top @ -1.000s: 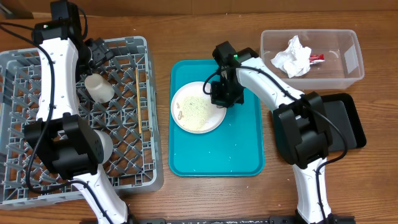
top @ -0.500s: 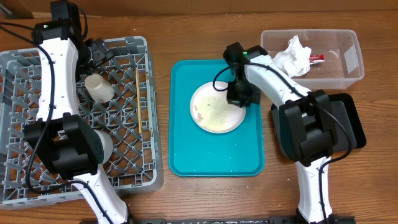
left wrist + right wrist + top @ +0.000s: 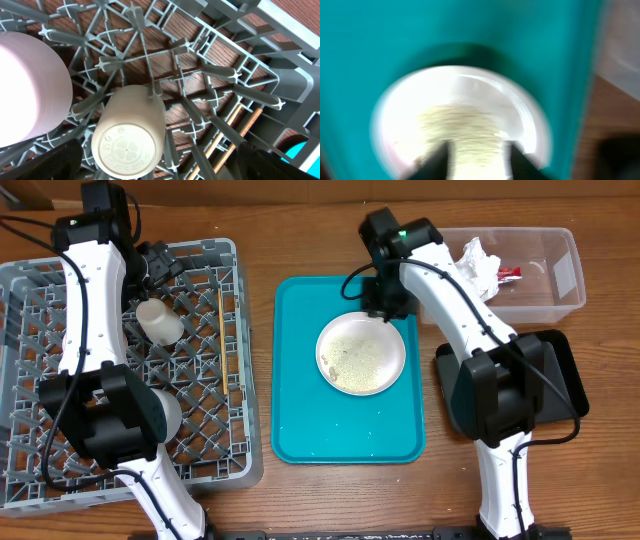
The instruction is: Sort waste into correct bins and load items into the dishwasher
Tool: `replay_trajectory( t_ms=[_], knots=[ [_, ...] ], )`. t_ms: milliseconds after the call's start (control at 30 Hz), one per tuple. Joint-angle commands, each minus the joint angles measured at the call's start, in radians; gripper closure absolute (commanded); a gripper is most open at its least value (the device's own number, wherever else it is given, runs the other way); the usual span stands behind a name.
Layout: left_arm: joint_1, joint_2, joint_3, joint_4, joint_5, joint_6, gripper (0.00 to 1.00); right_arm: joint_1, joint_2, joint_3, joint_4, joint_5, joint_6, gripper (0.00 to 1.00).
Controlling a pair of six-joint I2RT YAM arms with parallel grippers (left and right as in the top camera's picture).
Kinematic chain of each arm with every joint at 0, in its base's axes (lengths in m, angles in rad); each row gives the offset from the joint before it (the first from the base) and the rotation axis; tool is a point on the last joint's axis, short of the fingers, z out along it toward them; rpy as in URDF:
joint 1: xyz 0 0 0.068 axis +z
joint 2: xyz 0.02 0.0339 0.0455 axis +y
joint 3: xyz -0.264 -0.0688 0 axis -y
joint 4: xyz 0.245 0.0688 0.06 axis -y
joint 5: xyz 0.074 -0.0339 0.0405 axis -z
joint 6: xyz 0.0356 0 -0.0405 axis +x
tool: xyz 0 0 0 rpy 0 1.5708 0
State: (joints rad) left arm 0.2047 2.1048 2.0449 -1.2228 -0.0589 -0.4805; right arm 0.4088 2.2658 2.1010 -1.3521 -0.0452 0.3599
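Observation:
The large white plate (image 3: 362,355) holds pale rice-like crumbs (image 3: 358,360) and rests on the teal tray's right half. My right gripper (image 3: 385,308) is opening above its far rim. The right wrist view is blurred, with the plate (image 3: 520,110) and crumbs below the fingers (image 3: 477,160). My left gripper (image 3: 150,270) is open over the grey dish rack (image 3: 215,430), its fingers (image 3: 165,167) wide apart around the small white cup (image 3: 160,320), which lies on its side (image 3: 132,135). The pinkish-white bowl (image 3: 25,85) and chopsticks (image 3: 220,330) are in the rack. The grey-green bowl is out of view.
The teal serving tray (image 3: 300,410) lies mid-table. The clear tub (image 3: 550,295) at the back right holds the crumpled napkin (image 3: 480,265) and red wrapper (image 3: 508,273). The black tray (image 3: 562,370) sits in front of it, partly under the right arm.
My right gripper has carried the plate from the tray's left half to its right half and swung back towards the clear tub. The left arm has not moved.

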Motion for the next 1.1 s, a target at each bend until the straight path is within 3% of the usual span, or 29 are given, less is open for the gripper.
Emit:
replay_trajectory(
  t_ms=[0,33,267,533,1000,1067],
  knots=[
    [-0.003,-0.001,0.023,0.001,0.007,-0.017,0.00,0.055,-0.003,0.028,0.034,-0.193,-0.133,0.16],
    [-0.003,-0.001,0.023,0.001,0.007,-0.018,0.00,0.069,-0.001,0.025,0.052,-0.193,-0.132,0.10],
    [-0.003,-0.001,0.023,0.001,0.007,-0.017,0.00,0.190,0.003,-0.021,0.197,-0.151,-0.110,0.09],
    [-0.002,-0.001,0.023,0.001,0.007,-0.017,0.00,0.342,0.005,-0.132,0.245,0.234,-0.041,0.30],
    [-0.002,-0.001,0.023,0.001,0.007,-0.017,0.00,0.409,0.011,-0.263,0.274,0.290,0.008,0.39],
    [-0.002,-0.001,0.023,0.001,0.007,-0.017,0.00,0.409,0.014,-0.264,0.271,0.277,0.008,0.46]
  ],
)
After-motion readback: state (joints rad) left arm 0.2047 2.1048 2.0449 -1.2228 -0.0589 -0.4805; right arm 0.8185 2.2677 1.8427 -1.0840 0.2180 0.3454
